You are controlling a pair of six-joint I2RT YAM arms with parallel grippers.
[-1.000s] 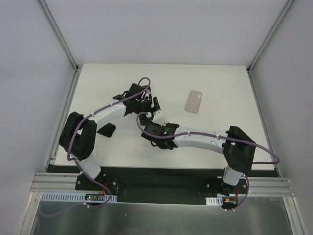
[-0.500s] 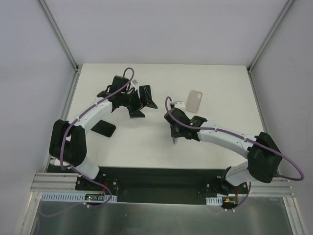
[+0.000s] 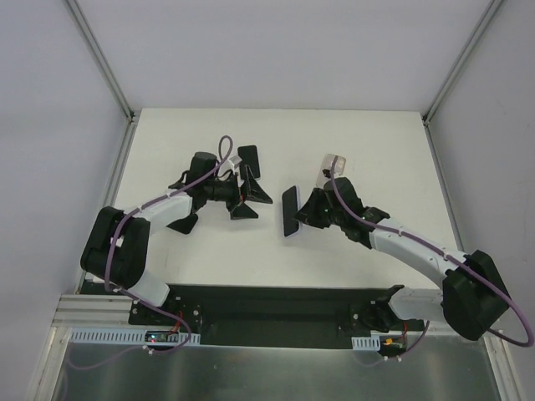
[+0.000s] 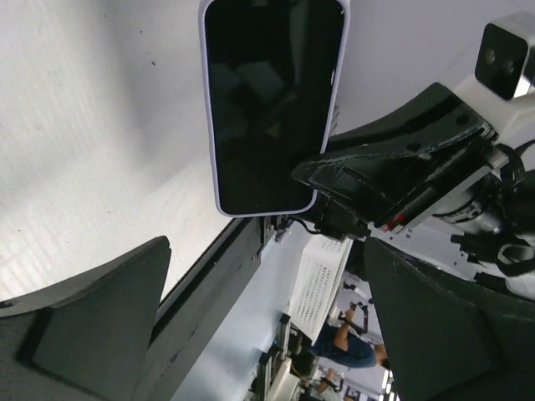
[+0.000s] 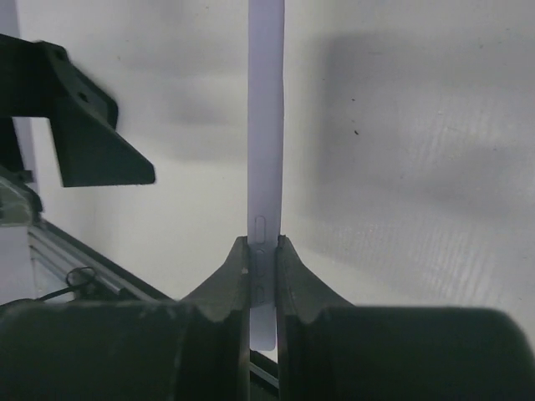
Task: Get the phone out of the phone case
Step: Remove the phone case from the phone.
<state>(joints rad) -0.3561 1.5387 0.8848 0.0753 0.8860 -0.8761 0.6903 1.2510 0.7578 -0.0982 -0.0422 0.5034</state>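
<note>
A phone (image 3: 290, 212) with a black screen and a pale lavender rim is held off the table on its edge. My right gripper (image 3: 300, 210) is shut on its lower end. In the right wrist view the phone (image 5: 266, 125) shows edge-on, clamped between my fingers (image 5: 226, 280). In the left wrist view the phone (image 4: 272, 100) faces the camera. My left gripper (image 3: 251, 182) is open and empty, a short way left of the phone, and it also shows in the left wrist view (image 4: 267, 326). A pale translucent phone case (image 3: 338, 164) lies flat behind my right wrist.
A flat black object (image 3: 185, 221) lies on the white table (image 3: 376, 142) under my left forearm. Metal frame posts stand at the back corners, and white walls enclose both sides. A black base rail runs along the near edge.
The two grippers were close together at the table's centre and have drawn apart. My right gripper moved right toward the case with the phone in it. My left gripper turned a little and stands open.
</note>
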